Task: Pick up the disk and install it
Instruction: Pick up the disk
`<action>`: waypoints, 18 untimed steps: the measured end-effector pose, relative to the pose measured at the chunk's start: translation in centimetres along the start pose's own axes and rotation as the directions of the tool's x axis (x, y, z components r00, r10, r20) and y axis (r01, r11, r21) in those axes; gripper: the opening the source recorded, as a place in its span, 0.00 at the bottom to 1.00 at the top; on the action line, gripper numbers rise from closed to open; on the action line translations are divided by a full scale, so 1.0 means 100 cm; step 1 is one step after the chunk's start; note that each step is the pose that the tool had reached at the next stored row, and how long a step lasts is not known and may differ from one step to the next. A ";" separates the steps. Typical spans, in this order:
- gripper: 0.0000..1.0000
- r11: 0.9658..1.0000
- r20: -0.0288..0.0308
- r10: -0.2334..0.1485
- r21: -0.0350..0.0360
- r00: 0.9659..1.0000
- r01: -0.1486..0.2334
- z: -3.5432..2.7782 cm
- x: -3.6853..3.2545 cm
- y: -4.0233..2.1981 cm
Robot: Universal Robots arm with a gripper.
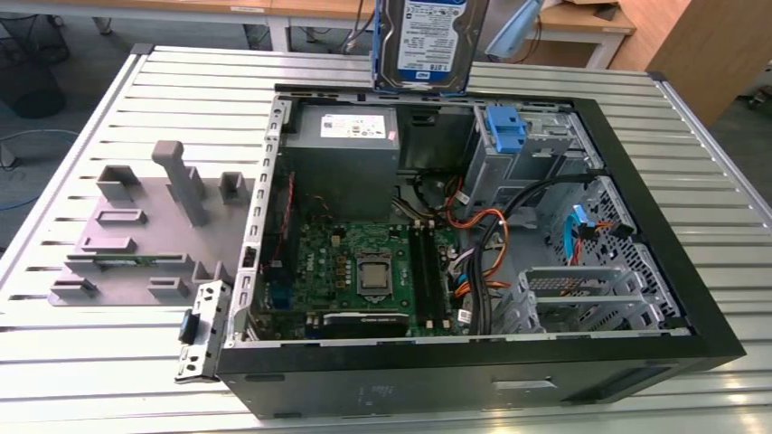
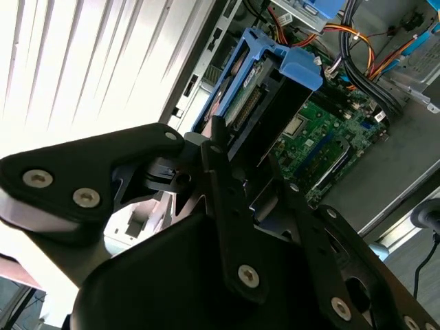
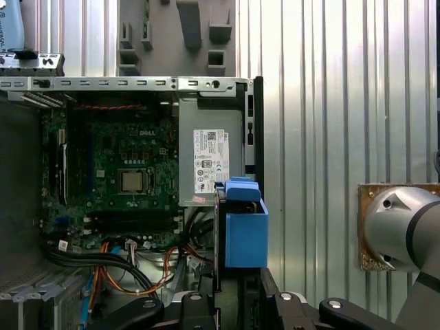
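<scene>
The pincer [image 2: 242, 161] is clenched on the disk [image 1: 425, 41], held upright; below the pincer lies the open computer case [image 1: 675, 271] on the bench [image 1: 121, 99].

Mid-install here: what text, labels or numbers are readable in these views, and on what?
Nothing can be quoted reliably.
Disk, white-and-blue label: print too small to read.
Power supply, white label: lines of print, too small to read.
Motherboard, white markings: too blurred to quote.
</scene>
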State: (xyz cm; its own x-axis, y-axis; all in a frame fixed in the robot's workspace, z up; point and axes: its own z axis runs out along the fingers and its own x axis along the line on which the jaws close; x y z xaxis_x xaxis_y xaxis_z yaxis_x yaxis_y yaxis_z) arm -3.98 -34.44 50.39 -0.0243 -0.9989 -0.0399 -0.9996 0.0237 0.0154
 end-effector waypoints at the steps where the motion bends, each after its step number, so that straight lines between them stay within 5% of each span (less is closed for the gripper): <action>1: 0.35 1.000 0.000 0.000 0.000 1.000 0.000 0.0000 0.0000 -0.0001; 18: 0.35 1.000 0.000 0.000 0.000 1.000 0.000 -0.0005 0.0152 -0.0015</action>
State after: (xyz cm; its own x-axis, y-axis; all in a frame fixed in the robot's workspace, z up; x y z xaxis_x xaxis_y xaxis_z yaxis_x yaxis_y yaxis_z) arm -3.87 -35.96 50.38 -0.0242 -0.9989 -0.0399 -0.9996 0.0236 0.0154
